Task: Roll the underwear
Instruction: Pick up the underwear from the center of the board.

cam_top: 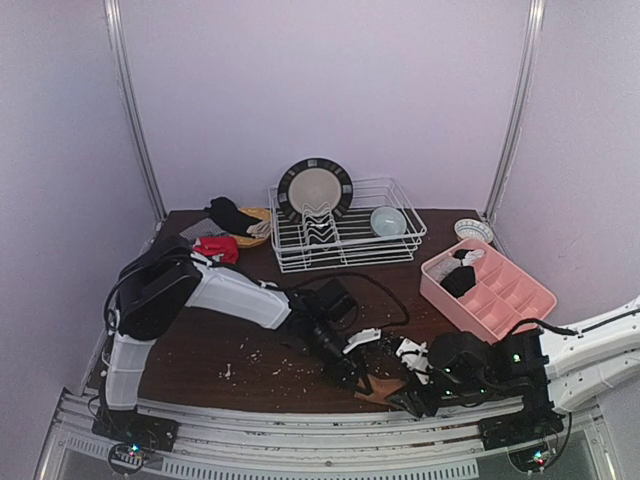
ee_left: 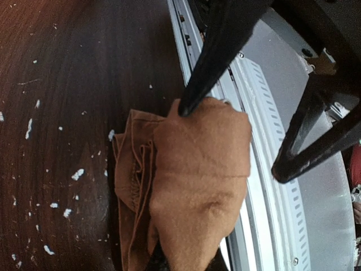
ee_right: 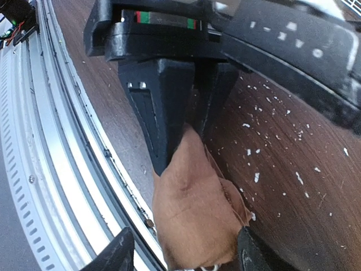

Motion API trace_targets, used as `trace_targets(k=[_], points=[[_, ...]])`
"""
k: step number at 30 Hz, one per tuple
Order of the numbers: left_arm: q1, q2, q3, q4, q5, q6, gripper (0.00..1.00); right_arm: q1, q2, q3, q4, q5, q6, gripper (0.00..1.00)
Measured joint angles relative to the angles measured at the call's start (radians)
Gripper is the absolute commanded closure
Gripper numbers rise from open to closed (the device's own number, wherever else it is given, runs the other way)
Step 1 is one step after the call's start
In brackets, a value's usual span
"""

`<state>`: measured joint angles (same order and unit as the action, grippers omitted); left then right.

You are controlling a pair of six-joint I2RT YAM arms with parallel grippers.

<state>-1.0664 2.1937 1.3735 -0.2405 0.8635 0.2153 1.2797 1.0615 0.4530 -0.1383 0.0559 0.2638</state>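
The left gripper (ee_right: 183, 149) was closed, its black fingers (ee_right: 161, 118) pinching one end of a folded piece of soft brown underwear (ee_left: 197, 180) at the near edge of the dark wooden surface (cam_top: 250, 330). The right gripper (ee_right: 186, 254) stood open over the other end of that same piece, its two fingertips apart with the cloth between them. In the left wrist view, one right finger (ee_left: 208, 62) touched the cloth's edge with its tip, while the other hung beside the cloth over the ribbed metal rail (ee_right: 51, 169).

The brown underwear lay bunched, a darker seamed layer showing along one side, and its near side reached over the rail. White crumbs (ee_left: 78, 174) were scattered on the surface just beside it.

Farther back and to the right sat a pink plastic tray with many compartments (cam_top: 510, 300), a black garment (cam_top: 458, 280) tucked into one of its far compartments. Behind the centre stood a white wire dish rack (cam_top: 345, 250) holding a dark-rimmed plate (cam_top: 315, 188) upright and a pale bowl (cam_top: 388, 220). At the far left lay a red garment (cam_top: 217, 248), well apart from both grippers.
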Motion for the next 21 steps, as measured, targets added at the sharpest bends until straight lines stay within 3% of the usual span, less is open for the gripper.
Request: trace_targets(k=[7,16,18,21], points=[[0.003,0.009,0.018,-0.027,0.006,0.000,1.00,0.000,0.170,0.039,0.064,0.005,0.001,0.38],[0.003,0.017,0.043,-0.064,0.008,0.003,1.00,0.000,0.293,0.056,0.057,-0.005,0.052,0.46],[0.003,0.019,0.048,-0.075,0.007,0.005,1.00,0.000,0.310,0.072,0.047,-0.003,0.064,0.51],[0.009,0.019,0.056,-0.100,0.009,0.008,1.00,0.000,0.339,0.100,0.031,0.000,0.079,0.67]])
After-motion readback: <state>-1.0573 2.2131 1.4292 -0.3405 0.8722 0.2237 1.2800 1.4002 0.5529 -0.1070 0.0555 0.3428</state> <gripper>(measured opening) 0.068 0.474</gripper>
